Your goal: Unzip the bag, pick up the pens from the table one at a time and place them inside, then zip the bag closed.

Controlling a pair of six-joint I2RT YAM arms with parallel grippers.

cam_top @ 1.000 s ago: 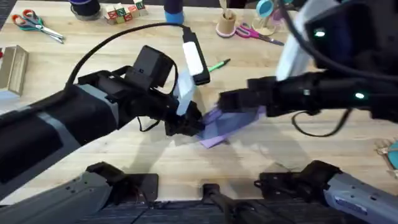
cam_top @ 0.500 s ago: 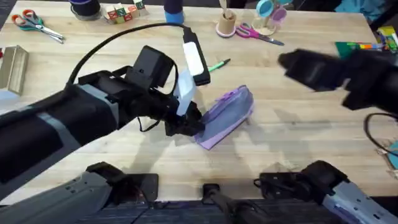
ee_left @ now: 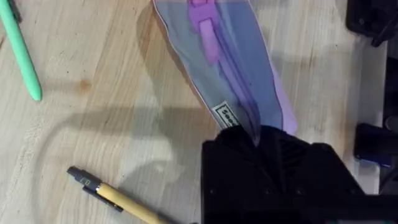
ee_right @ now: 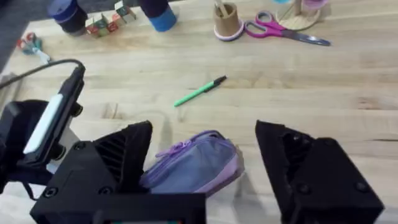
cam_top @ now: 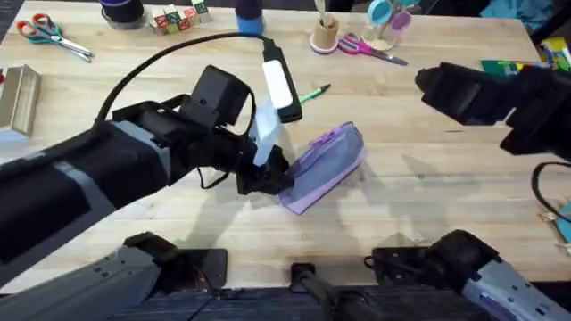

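Observation:
The lavender bag [cam_top: 326,165] lies slanted on the table [cam_top: 419,205] near the middle. My left gripper [cam_top: 268,178] is shut on the bag's near end, close to the small label [ee_left: 227,116]. The zipper runs along the bag's top, and its purple pull [ee_left: 202,15] sits towards the far end. Beyond the bag lies the green pen [cam_top: 314,92], also seen in the left wrist view [ee_left: 22,56]. Beside the bag lies the yellow pen [ee_left: 118,199] with a black end. My right gripper [ee_right: 204,132] hangs open and empty, raised at the right [cam_top: 442,89], away from the bag [ee_right: 196,165].
Pink scissors [cam_top: 370,49] and a wooden cup [cam_top: 326,36] stand at the back. Toy blocks [cam_top: 178,18] and red-green scissors [cam_top: 53,34] are at the back left. A green mat [cam_top: 513,67] lies at the far right. Bare wood lies right of the bag.
My right gripper has drawn back from the bag, up and to the right, leaving the bag uncovered. The left gripper has kept its hold in the same spot.

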